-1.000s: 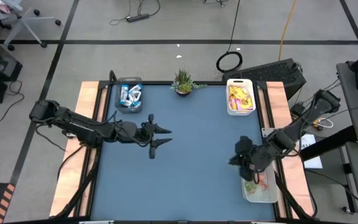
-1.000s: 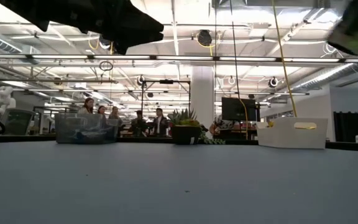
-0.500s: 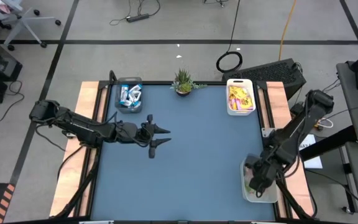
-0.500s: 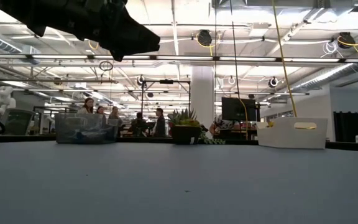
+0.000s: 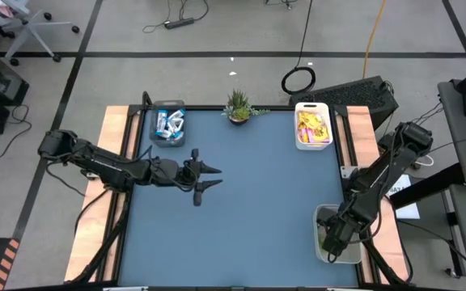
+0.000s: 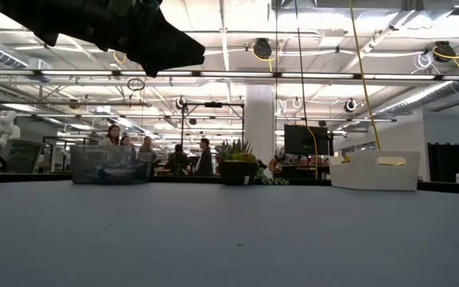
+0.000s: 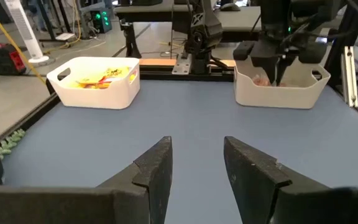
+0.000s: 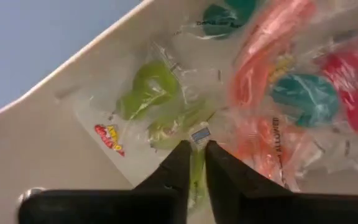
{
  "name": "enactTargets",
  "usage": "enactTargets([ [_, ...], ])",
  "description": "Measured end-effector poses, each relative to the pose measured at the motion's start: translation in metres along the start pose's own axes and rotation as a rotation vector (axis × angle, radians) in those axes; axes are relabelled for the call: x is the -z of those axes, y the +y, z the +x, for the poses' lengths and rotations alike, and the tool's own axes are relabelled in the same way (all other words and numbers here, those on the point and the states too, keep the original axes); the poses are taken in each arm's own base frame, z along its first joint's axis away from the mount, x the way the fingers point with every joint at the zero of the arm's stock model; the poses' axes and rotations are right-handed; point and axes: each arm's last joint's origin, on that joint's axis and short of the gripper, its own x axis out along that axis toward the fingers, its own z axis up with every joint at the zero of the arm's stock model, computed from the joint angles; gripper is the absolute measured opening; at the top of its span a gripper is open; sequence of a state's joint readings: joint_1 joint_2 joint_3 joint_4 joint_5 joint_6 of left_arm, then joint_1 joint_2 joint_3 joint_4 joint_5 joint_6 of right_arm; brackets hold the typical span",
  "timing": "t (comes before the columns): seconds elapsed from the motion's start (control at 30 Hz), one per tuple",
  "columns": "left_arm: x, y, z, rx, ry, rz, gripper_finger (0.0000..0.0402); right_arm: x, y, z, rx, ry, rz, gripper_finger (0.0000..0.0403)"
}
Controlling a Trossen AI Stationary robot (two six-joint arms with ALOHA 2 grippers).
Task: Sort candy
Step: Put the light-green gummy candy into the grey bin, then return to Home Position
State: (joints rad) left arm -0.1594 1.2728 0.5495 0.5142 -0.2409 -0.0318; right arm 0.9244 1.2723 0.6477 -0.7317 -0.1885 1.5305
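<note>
My right gripper (image 5: 330,241) points down into the white bin (image 5: 354,257) at the table's near right corner. Its fingers (image 8: 180,163) stand almost together around a green candy (image 8: 196,180). Beneath it the bin holds green, red, orange and teal wrapped candy (image 8: 291,93). My left gripper (image 5: 213,178) hovers open and level over the table's left half, with nothing between its fingers (image 7: 160,168). A clear bin (image 5: 168,124) with blue-and-white bars stands at the far left. A white bin (image 5: 313,127) with yellow packets stands at the far right. My right gripper is just opening around the green candy in its clear wrapper (image 8: 197,134). It comes from above, fingers pointing down into the bin. Whether the candy rests on the other sweets I cannot tell.
A small potted plant (image 5: 238,107) stands at the middle of the far edge, between the two far bins. The blue mat (image 5: 249,210) lies bare between the arms. People stand in the room beyond the far edge (image 6: 174,155).
My right gripper has swung toward the table's near edge and sunk into the near right bin. It has tipped over until it points down, and its fingers have begun to open around the green candy.
</note>
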Motion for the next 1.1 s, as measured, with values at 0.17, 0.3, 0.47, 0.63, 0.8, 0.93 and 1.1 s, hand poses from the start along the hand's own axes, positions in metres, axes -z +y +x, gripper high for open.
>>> enactTargets([
  [0.17, -0.006, 0.002, -0.008, 0.000, -0.008, 0.022, 0.0150, 0.003, 0.006, -0.018, -0.018, -0.004, 0.014, 0.0097],
  [0.3, -0.015, 0.005, -0.025, 0.003, 0.006, 0.042, 0.0150, 0.004, 0.013, -0.037, -0.054, -0.065, -0.091, 0.0128],
  [0.47, -0.024, 0.009, -0.046, 0.003, 0.004, 0.067, 0.0144, -0.004, 0.015, -0.056, -0.091, -0.359, -0.270, 0.0103],
  [0.63, -0.017, 0.011, -0.051, 0.004, 0.049, 0.079, 0.0112, -0.021, 0.014, -0.069, -0.006, -0.648, -0.492, 0.0015],
  [0.8, 0.002, 0.012, -0.053, 0.033, -0.035, 0.086, 0.0063, -0.049, 0.014, -0.087, 0.068, -0.829, -0.659, 0.0003],
  [0.93, 0.006, 0.015, -0.061, 0.042, -0.088, 0.113, 0.0015, -0.074, 0.011, -0.104, 0.065, -0.921, -0.754, 0.0001],
  [1.1, 0.002, 0.021, -0.080, 0.044, -0.119, 0.097, 0.0009, -0.103, 0.000, -0.113, 0.011, -1.042, -0.882, 0.0000],
])
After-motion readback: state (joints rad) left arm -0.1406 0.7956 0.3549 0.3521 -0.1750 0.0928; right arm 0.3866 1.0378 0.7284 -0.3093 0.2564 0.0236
